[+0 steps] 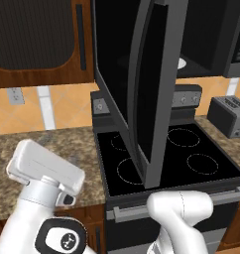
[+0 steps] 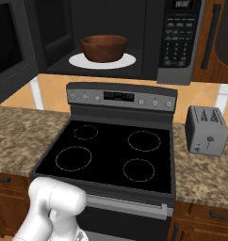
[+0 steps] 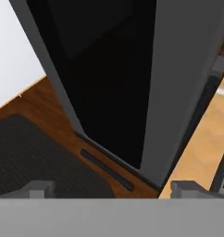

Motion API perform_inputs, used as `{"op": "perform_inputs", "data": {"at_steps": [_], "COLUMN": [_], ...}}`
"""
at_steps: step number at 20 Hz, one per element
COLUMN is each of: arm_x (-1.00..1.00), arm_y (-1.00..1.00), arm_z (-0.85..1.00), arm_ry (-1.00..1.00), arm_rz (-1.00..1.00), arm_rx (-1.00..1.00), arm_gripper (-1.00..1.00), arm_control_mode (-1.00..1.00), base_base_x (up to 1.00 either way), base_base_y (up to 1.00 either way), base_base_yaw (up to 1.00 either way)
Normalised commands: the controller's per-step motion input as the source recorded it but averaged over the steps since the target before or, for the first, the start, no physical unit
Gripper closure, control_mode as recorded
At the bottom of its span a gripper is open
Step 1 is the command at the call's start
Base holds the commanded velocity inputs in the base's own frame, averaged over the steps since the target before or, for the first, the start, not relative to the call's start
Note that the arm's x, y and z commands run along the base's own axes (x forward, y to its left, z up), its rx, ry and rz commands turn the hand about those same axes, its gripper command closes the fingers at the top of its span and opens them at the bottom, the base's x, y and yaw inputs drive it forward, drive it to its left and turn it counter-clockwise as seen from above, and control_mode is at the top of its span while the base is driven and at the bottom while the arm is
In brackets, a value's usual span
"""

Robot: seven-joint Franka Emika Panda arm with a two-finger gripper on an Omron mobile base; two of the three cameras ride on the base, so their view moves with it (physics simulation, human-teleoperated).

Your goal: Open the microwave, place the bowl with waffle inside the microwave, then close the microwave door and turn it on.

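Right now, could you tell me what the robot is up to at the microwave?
The microwave door stands swung wide open over the stove. Inside the microwave, a brown bowl already sits on the white plate. The gripper is open and empty, facing the door's dark glass close up. Closing the door and switching the microwave on are not yet done.

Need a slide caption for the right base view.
Brown bowl on white plate inside the open microwave, above the black stove; toaster at right.
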Motion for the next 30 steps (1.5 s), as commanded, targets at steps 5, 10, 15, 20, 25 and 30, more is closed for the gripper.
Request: {"op": "perform_inputs", "data": {"at_steps": [5,10,15,20,25,30], "arm_x": [0.36,0.56,0.16,0.15,0.82,0.99], "arm_y": [-0.52,-0.8,-0.89,-1.0,-1.0,-1.0], "arm_z": [0.0,0.01,0.35,0.47,0.13,0.02], "arm_ry": [-0.4,-0.3,-0.45,-0.45,-0.22,-0.15], "arm_rz": [0.0,0.0,0.01,0.07,0.09,0.07], "arm_rx": [0.05,0.13,0.13,0.18,0.3,0.31], "arm_gripper": [-1.0,-1.0,-1.0,-1.0,-1.0,-1.0], "arm_control_mode": [-1.0,-1.0,-1.0,-1.0,-1.0,-1.0], "base_base_x": [0.0,0.0,0.0,0.0,0.0,0.0], "base_base_y": [0.0,0.0,0.0,0.0,0.0,0.0], "base_base_yaw": [0.0,0.0,0.0,0.0,0.0,0.0]}}
